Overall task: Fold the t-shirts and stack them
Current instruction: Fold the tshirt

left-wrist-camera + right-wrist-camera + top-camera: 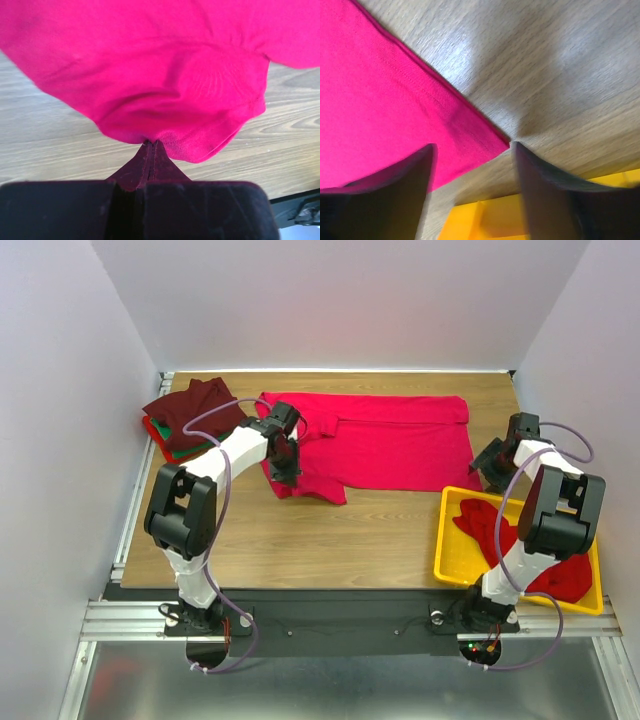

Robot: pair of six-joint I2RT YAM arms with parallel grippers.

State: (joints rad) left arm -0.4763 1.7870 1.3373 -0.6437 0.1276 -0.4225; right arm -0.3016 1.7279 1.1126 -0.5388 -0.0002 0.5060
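Crimson dominates the screens from where I sit. One crimson t-shirt [390,445] lies spread across the back half of the wooden surface [330,540], its long side running left to right, with a bunched flap at its near-left end.

My left tool [287,458] is down on that flap. In the left wrist view its jaws are clenched tight on a pinch of the red fabric, which puckers and lifts off the wood just ahead of the tips.

My right tool [492,462] sits at the shirt's near-right corner, just behind the yellow tray [445,540]. In the right wrist view its two fingers [395,185] stand well apart, released. The pointed corner of the shirt lies flat on the wood below and between them. Nothing is grasped, and I can't tell whether the tips touch the surface. A yellow edge of the tray shows at the bottom of that view.

At the back-left corner sits a folded stack [190,420]. A dark maroon t-shirt [195,402] is on top, with a green layer [188,452] and a red edge showing beneath it. The stack is just beside the spread shirt's left end; I can't tell whether they touch.

In the tray at the near right, more red t-shirts [482,525] lie crumpled, partly hidden behind my right arm.
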